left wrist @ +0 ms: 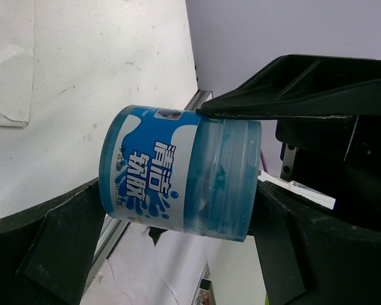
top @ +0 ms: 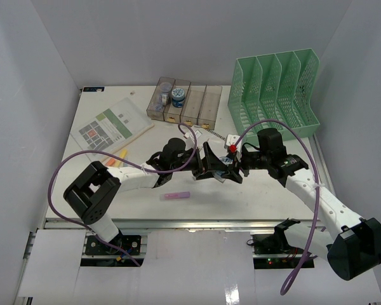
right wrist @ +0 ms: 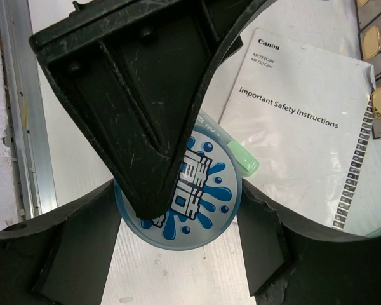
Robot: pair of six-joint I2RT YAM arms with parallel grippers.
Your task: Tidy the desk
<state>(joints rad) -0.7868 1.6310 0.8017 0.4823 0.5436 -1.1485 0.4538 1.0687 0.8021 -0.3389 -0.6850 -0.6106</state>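
A blue jar (left wrist: 165, 178) with a white label and a clear blue lid hangs above the white desk (top: 241, 197), at its middle. My right gripper (right wrist: 178, 203) is shut on its round sides, a finger touching each side. My left gripper (left wrist: 178, 190) stands wide open around the jar end to end, one finger close to the base and the other by the lid. One left finger crosses the lid (right wrist: 209, 190) in the right wrist view. From above the two grippers (top: 223, 166) meet and mostly hide the jar.
A pink marker (top: 176, 196) lies near the front rail. A booklet (top: 111, 127) lies at the left, a Canon leaflet (right wrist: 298, 127) and a green pen (right wrist: 244, 162) under the jar. Clear bins (top: 193, 108) hold another blue jar (top: 178, 96). A green rack (top: 276, 92) stands back right.
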